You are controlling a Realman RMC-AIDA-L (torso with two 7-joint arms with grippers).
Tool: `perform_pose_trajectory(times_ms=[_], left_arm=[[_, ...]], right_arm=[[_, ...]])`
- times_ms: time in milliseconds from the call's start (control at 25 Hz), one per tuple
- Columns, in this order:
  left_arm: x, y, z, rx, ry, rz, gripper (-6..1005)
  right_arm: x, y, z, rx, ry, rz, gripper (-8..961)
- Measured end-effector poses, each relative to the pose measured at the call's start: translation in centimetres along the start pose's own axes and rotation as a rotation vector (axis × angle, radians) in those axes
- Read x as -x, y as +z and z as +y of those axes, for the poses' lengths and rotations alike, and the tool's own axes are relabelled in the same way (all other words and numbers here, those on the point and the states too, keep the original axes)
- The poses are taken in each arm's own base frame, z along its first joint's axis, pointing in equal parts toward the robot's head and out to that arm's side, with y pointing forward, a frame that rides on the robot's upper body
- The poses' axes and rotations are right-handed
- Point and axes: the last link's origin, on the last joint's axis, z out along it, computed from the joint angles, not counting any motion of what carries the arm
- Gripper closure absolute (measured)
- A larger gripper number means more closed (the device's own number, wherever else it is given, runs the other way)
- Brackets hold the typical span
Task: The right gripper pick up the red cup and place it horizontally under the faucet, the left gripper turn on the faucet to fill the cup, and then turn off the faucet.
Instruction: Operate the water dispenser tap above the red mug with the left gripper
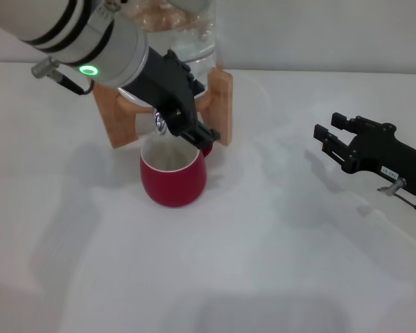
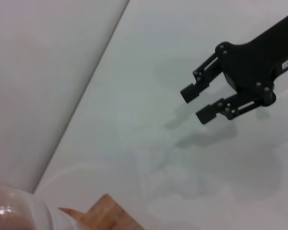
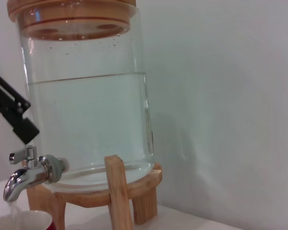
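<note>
- We see the left pincer [image 1: 194,132] at the faucet [image 3: 26,175]; it is open.
- Water runs into the cup [image 1: 173,173].
- The right pincer [image 1: 331,133] hangs part open.

A bare test bench rather than a home kitchen: a plain white table [image 1: 263,263] set against a blank white wall [image 3: 221,96], bearing a red cup and a glass water jar [image 3: 86,105] on a wooden stand [image 3: 117,191] near its far edge.
</note>
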Motion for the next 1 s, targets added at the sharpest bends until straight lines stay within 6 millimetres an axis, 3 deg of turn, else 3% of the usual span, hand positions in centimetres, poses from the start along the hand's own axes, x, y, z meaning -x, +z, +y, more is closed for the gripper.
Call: perform_pose_trajectory(times_ms=[280, 1000], left_arm=[[-0.4, -0.8, 0.4, -0.003, 0.016, 0.013, 187], [1.6, -2.3, 2.2, 0.004, -0.025, 0.021, 188]], right_arm=[[0.0, -0.1, -0.1, -0.006, 0.004, -0.002, 559], [0.0, -0.2, -0.3, -0.010, 0.001, -0.002, 559]])
